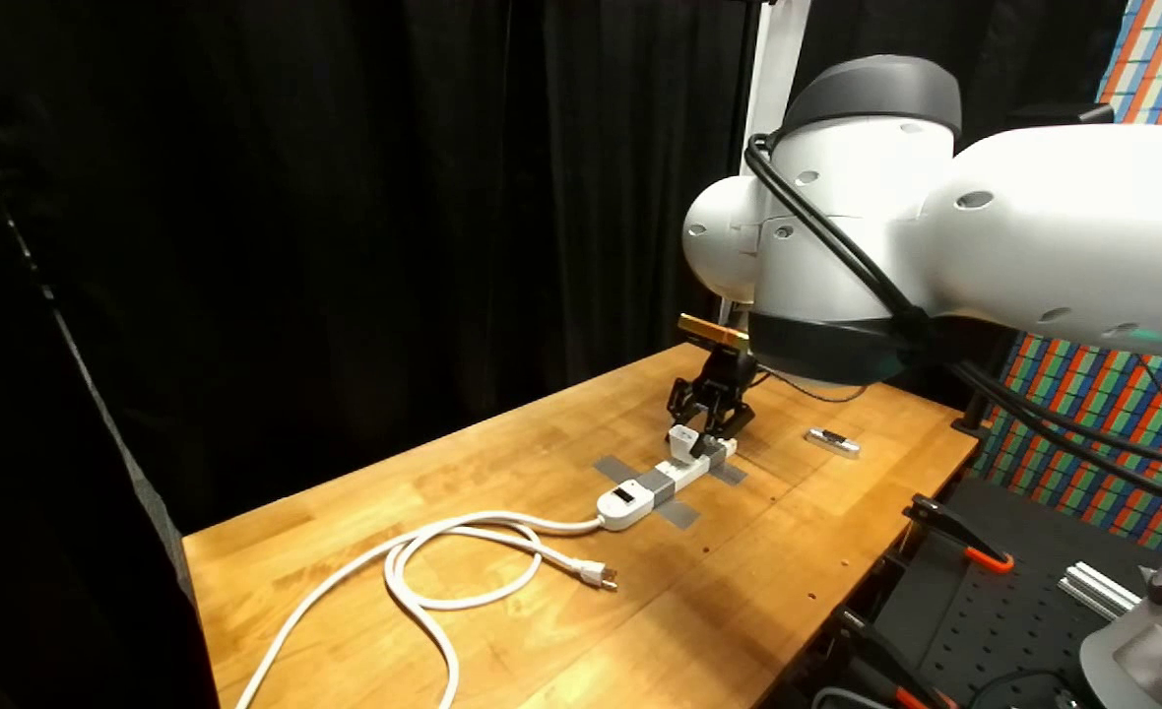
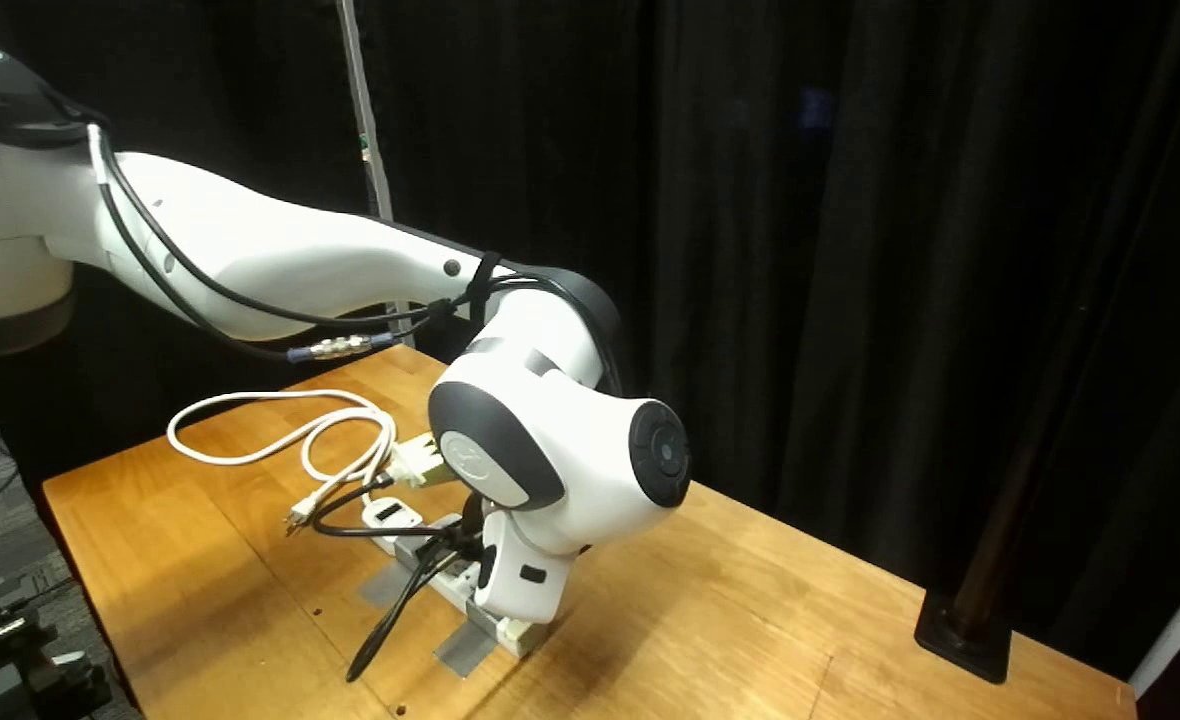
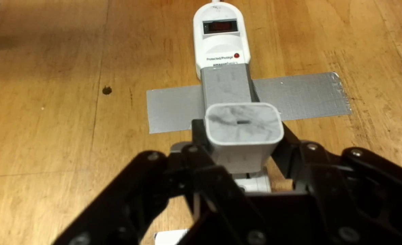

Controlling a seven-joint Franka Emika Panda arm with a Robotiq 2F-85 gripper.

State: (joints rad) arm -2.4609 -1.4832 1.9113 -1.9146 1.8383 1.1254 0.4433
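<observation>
Black two-fingered gripper (image 3: 243, 140), partly closed, grips a white rounded-block plastic adapter (image 3: 245, 134) on or just above the long white plastic power strip (image 3: 221, 44) on the wooden tabletop (image 3: 51, 136). Positioning seems the step in hand; the next move likely calls for alignment with the strip.

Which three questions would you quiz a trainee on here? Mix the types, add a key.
1. Short answer: in the wrist view, what sits between the fingers of the gripper?
2. True or false: the white plug lies loose on the table.
3. Multiple choice: what runs across the power strip and onto the wood on both sides?
a) a clamp
b) grey tape
c) the white plug

Key:
1. A white charger block with a small slot in its end face.
2. True.
3. b
</observation>
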